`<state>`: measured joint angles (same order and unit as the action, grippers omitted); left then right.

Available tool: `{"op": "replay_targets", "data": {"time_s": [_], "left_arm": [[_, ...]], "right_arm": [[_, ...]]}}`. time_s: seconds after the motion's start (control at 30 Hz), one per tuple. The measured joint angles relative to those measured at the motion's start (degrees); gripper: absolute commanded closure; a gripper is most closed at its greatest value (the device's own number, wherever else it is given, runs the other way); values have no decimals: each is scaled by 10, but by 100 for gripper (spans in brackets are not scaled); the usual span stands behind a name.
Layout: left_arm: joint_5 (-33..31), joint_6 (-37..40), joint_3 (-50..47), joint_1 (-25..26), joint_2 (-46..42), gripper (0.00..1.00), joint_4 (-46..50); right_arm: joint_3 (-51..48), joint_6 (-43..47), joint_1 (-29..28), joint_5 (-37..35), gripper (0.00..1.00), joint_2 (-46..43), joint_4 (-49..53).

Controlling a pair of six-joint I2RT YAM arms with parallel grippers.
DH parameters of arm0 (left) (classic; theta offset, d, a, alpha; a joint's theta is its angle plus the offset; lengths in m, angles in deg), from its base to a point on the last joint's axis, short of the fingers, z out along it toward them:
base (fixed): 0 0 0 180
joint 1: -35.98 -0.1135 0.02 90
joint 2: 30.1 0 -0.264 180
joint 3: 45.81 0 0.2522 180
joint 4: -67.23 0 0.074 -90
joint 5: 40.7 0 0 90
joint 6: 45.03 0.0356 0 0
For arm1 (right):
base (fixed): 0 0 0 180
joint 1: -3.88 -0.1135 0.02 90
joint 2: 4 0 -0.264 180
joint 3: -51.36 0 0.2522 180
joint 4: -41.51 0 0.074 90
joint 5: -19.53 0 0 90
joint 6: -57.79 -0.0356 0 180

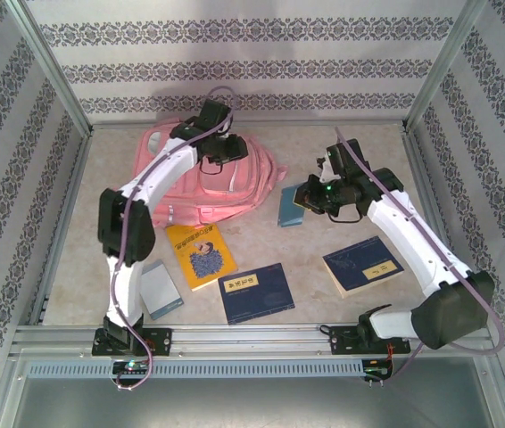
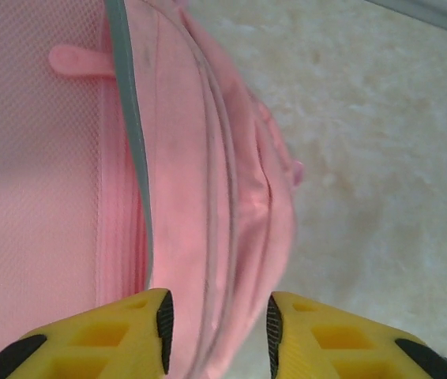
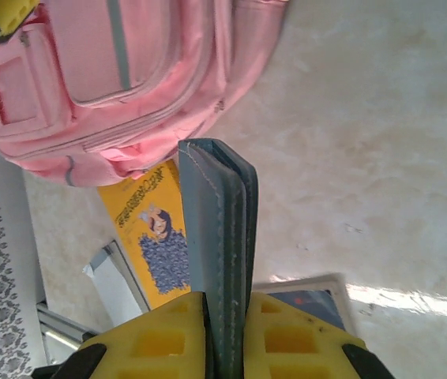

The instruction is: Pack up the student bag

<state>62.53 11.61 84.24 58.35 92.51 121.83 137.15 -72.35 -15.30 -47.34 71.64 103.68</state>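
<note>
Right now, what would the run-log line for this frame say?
left end effector: open above student bag edge, no grip yet | right end effector: shut on teal book | yellow book: unpacked on table
</note>
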Motion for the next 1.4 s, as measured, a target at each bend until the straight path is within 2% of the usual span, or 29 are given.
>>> {"op": "replay_targets", "data": {"time_s": [0.2, 0.5, 0.8, 0.87, 1.13, 1.4], "left_arm": [[-23, 20, 84, 0, 83, 69, 43], [-45, 32, 87, -8, 94, 69, 67], [-30, 31, 57, -10, 92, 67, 65], [-23, 31, 50, -10, 92, 69, 62], [13, 21, 47, -10, 92, 99, 42], [17, 36, 73, -10, 92, 100, 57]], "right_arm": [[-25, 14, 11, -12, 98, -21, 25], [-42, 14, 11, -13, 97, -24, 28], [-44, 14, 11, -12, 96, -17, 21], [-47, 14, 11, -11, 96, -16, 19], [-63, 14, 11, -8, 96, -10, 13], [-60, 16, 15, -9, 98, 12, 8]]}}
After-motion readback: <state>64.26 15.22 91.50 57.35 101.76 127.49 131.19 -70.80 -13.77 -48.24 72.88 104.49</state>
